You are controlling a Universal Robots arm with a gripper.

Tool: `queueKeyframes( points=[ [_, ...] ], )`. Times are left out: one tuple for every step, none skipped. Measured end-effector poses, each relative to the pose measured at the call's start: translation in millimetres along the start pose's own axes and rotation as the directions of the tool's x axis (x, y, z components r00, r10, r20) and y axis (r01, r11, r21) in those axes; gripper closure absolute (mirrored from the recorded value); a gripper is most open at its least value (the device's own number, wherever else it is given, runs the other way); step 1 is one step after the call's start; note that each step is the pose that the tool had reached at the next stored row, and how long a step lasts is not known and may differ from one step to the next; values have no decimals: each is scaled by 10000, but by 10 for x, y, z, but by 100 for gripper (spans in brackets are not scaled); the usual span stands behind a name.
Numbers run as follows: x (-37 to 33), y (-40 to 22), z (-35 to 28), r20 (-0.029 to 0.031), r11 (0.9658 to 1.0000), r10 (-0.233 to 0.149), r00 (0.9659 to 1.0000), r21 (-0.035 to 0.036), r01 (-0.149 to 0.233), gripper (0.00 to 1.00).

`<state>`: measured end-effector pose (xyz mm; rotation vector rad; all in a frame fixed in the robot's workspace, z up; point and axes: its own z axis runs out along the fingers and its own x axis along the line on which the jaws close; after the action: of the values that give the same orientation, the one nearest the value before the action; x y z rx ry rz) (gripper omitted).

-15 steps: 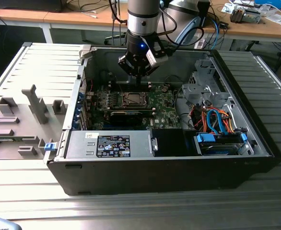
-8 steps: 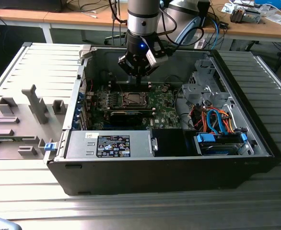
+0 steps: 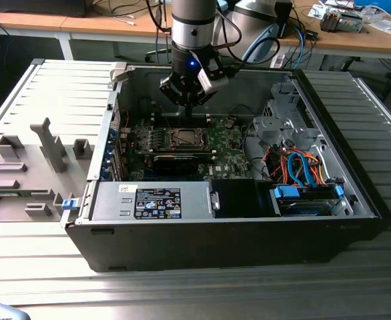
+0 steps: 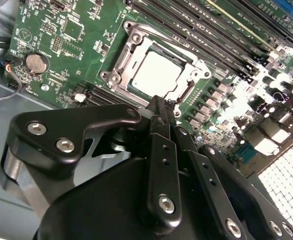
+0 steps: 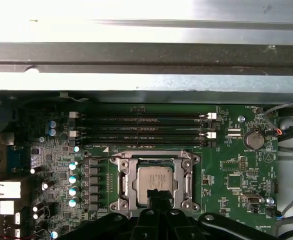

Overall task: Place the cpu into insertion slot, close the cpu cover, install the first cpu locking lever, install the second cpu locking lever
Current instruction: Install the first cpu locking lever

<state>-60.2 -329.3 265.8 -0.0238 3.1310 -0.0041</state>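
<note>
**Exterior view: arm poised over the seated chip**

Exterior view shows the gripper [image 3: 188, 105] hanging above the green motherboard [image 3: 225, 143] inside the open computer case [image 3: 329, 120]. In both wrist views the cpu [image 5: 152, 181] lies flat in the insertion slot [image 5: 122, 182], silvery top facing up, its edges square with the socket rim; being square, it has no clear long axis. The cpu cover [image 4: 184, 92] frames it, lying down around the chip. The gripper's fingers [image 4: 159, 117] are pressed together, holding nothing, their tips just over the socket's edge.
</note>
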Motion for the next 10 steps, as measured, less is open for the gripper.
queueKeyframes(
  points=[
    [5,0,0,-1,10000,0,10000,1,0,89],
    [18,0,1,0,10000,-1,10000,0,1,89],
    [27,0,2,0,10000,-1,10000,0,1,89],
    [33,0,2,0,10000,0,10000,0,0,89],
    [39,0,2,-1,10000,0,10000,0,0,89],
    [45,1,3,0,10000,0,10000,0,0,89],
    [51,1,3,0,10000,0,10000,-1,0,89],
    [58,1,3,0,10000,0,10000,0,0,89],
    [62,1,3,0,10000,0,10000,-1,0,89],
    [70,1,4,0,10000,0,10000,0,0,89]
  ],
)
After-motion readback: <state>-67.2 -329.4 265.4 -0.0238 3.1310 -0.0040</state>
